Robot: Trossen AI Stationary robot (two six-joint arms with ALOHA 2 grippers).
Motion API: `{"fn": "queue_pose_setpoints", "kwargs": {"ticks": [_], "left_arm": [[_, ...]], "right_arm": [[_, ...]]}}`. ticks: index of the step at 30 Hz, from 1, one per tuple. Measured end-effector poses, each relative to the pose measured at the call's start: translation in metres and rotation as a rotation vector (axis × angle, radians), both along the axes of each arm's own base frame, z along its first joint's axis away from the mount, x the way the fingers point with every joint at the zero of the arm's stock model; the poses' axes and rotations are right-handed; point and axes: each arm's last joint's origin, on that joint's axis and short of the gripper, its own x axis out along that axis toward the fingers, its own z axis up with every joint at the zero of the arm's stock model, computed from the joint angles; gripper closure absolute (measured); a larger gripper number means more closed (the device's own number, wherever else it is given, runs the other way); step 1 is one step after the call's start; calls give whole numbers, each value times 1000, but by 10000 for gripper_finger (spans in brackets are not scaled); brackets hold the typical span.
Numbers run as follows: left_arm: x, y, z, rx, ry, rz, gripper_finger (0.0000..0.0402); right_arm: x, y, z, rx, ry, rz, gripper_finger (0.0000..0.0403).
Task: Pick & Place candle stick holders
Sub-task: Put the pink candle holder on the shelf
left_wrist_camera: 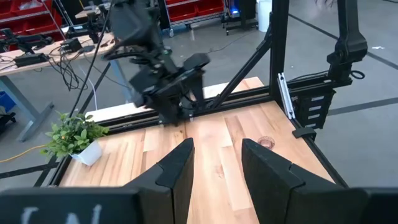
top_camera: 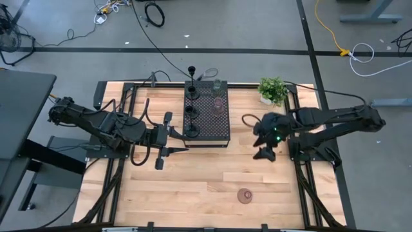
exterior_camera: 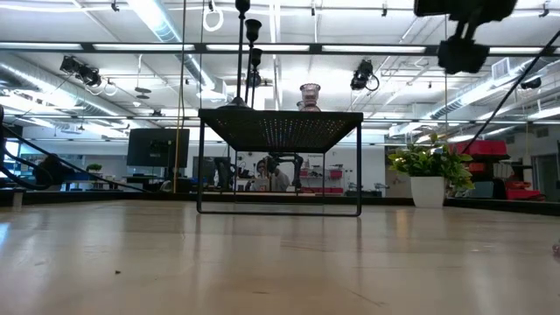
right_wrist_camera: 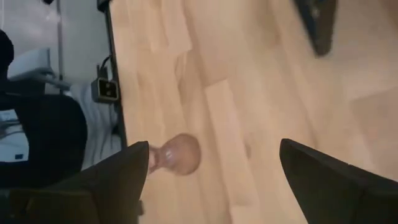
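Black thin-stemmed candle stick holders [top_camera: 191,111] stand upright along the left side of the black perforated block [top_camera: 215,129]. Two low dome-like holders [top_camera: 217,106] rest on the block beside them. One reddish-brown dome holder [top_camera: 244,195] sits on the table toward the near edge, and it also shows in the right wrist view [right_wrist_camera: 180,154]. My right gripper [top_camera: 264,153] hangs open above the table, right of the block and farther back than that holder. My left gripper [left_wrist_camera: 217,155] is partly closed just left of the block, pointing toward the table's right, with nothing between its fingers.
A small potted plant [top_camera: 272,90] stands at the far right of the table. The block stands on thin legs [exterior_camera: 200,166], raised off the wood. Black frame rails [top_camera: 302,187] run along the table's left and right edges. Bare wood lies between the block and the near edge.
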Motion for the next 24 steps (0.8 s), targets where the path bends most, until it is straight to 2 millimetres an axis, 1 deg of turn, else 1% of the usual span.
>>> {"fn": "queue_pose_setpoints", "kwargs": {"ticks": [6,9,11,15,19,22,24], "left_arm": [[0,0,0,-18,1,4,264],[0,0,0,-18,1,4,264],[0,0,0,-18,1,5,264],[0,0,0,-18,1,5,264],[0,0,0,-22,1,5,264],[0,0,0,-23,-1,5,264],[0,0,1,-24,-4,6,264]], "right_arm": [[-5,29,-1,27,57,-35,46],[-11,48,-1,-7,61,-62,46],[-15,59,-6,-40,46,-88,46],[-21,86,-22,-38,-16,-152,46],[-29,112,-52,-28,-44,-175,46],[-31,128,-74,-14,-74,-207,46],[-29,138,-85,-9,-90,-205,46]]}}
